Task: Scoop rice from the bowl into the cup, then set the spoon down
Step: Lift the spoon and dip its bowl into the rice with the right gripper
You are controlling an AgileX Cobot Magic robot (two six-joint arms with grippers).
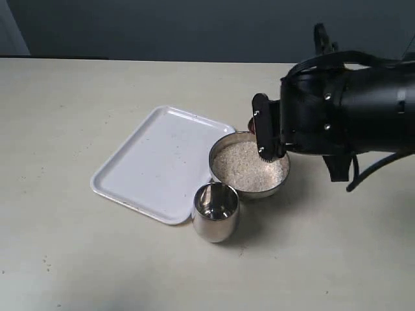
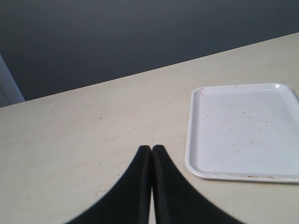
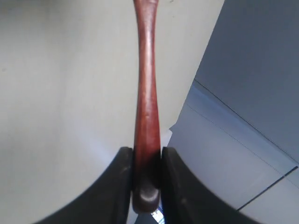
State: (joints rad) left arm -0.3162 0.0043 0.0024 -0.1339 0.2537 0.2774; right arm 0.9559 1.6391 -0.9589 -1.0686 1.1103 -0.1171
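The steel bowl (image 1: 275, 190) sits mid-table, filled with rice (image 1: 243, 168). The small steel cup (image 1: 215, 211) stands just in front of it, touching the tray's corner. My right gripper (image 1: 264, 135) hovers over the bowl's far right rim. In the right wrist view this gripper (image 3: 146, 151) is shut on the reddish-brown spoon (image 3: 146, 88), clamping its thin handle; the spoon's oval end is out of frame. A sliver of the spoon (image 1: 250, 122) shows behind the finger in the exterior view. My left gripper (image 2: 152, 148) is shut on nothing, above bare table, and is outside the exterior view.
A white rectangular tray (image 1: 162, 162) lies left of the bowl and cup; the left wrist view shows the tray (image 2: 243, 130) with a few specks on it. The bulky black right arm (image 1: 350, 110) hangs over the table's right side.
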